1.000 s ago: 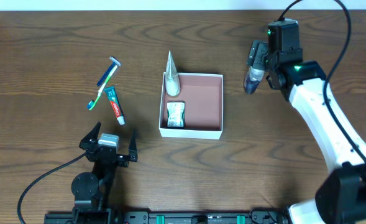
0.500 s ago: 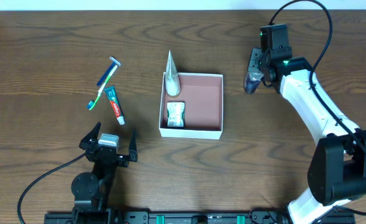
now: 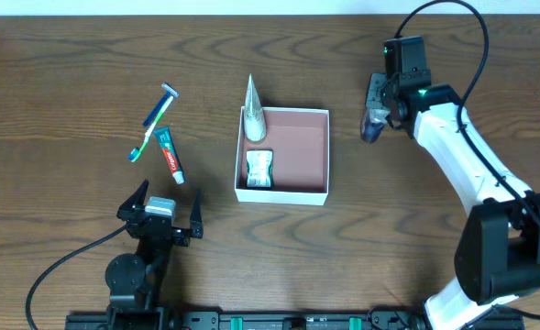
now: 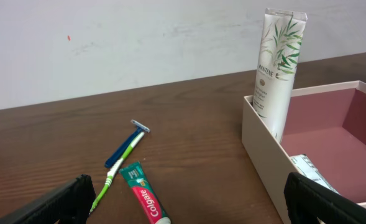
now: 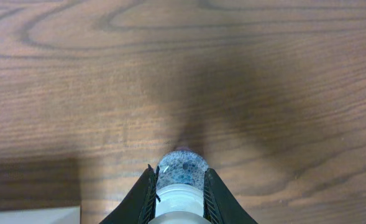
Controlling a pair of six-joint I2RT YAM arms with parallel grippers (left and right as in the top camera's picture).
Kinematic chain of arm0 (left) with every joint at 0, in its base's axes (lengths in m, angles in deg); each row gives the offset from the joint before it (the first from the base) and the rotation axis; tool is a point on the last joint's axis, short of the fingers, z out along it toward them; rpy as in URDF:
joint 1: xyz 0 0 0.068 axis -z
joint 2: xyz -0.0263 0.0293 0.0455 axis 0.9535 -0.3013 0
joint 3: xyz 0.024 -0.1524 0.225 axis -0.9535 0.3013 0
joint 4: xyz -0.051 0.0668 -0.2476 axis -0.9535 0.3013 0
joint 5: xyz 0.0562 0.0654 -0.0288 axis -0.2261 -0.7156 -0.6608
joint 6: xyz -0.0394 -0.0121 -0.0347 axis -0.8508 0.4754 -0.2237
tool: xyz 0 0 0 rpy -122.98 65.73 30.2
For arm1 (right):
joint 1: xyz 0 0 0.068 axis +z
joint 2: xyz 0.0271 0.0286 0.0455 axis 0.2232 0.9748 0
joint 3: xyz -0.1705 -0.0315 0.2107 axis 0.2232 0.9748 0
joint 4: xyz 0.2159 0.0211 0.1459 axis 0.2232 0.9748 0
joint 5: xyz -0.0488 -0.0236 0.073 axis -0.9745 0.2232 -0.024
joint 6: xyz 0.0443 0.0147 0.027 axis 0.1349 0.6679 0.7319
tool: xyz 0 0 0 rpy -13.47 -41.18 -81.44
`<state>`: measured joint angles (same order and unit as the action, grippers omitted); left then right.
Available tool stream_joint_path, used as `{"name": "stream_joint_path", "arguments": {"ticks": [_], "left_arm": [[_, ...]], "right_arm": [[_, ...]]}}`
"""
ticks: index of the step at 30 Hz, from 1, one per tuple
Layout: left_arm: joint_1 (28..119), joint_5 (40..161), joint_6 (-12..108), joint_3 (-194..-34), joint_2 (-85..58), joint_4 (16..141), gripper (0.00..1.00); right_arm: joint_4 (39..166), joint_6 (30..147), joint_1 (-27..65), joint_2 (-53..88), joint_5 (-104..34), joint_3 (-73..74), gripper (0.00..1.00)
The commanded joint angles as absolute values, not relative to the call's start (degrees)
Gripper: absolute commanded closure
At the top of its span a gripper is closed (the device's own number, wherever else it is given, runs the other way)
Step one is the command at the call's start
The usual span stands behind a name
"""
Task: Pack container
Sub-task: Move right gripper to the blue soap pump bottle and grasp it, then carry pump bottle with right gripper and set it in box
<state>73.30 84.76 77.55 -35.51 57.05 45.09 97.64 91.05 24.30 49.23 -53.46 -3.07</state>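
The container (image 3: pixel 303 152) is a shallow white-walled box with a pinkish inside, at the table's middle. A white Pantene tube (image 3: pixel 254 117) leans in its far left corner and a small packet (image 3: pixel 258 169) lies inside. To its right, my right gripper (image 3: pixel 376 117) is shut on a small bottle (image 3: pixel 371 127) of blue foamy liquid that rests on the wood. In the right wrist view both fingers (image 5: pixel 144 194) press the bottle (image 5: pixel 182 169). My left gripper (image 3: pixel 160 216) stands open and empty near the front edge, left of the container (image 4: pixel 262 149).
A Colgate toothpaste tube (image 3: pixel 170 155), a green toothbrush (image 3: pixel 150 136) and a blue razor (image 3: pixel 158 106) lie on the wood left of the container. In the left wrist view the toothpaste (image 4: pixel 144 200) lies just ahead of the open left gripper (image 4: pixel 189 210).
My right gripper has closed onto the small bottle, and the right arm has shifted a little. The left arm and the other items have not moved.
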Motion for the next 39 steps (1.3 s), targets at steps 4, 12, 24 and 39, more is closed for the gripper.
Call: {"name": "stream_joint_path", "arguments": {"ticks": [4,12,24,39], "left_arm": [[73.1,86.4,78.5,-34.5,57.0,46.8,0.02],[73.1,86.4,78.5,-34.5,57.0,46.8,0.02],[73.1,86.4,78.5,-34.5,57.0,46.8,0.02],[73.1,86.4,78.5,-34.5,57.0,46.8,0.02]], "right_arm": [[100.1,90.2,24.1,35.3,-47.8,-3.5,0.87],[106.1,95.4,25.1,23.9,-36.1,-3.5,0.88],[102.4,101.3,35.4,26.0,-32.0,-3.4,0.88],[95.1,105.7,42.2,36.8,-34.6,-3.4,0.88]]}}
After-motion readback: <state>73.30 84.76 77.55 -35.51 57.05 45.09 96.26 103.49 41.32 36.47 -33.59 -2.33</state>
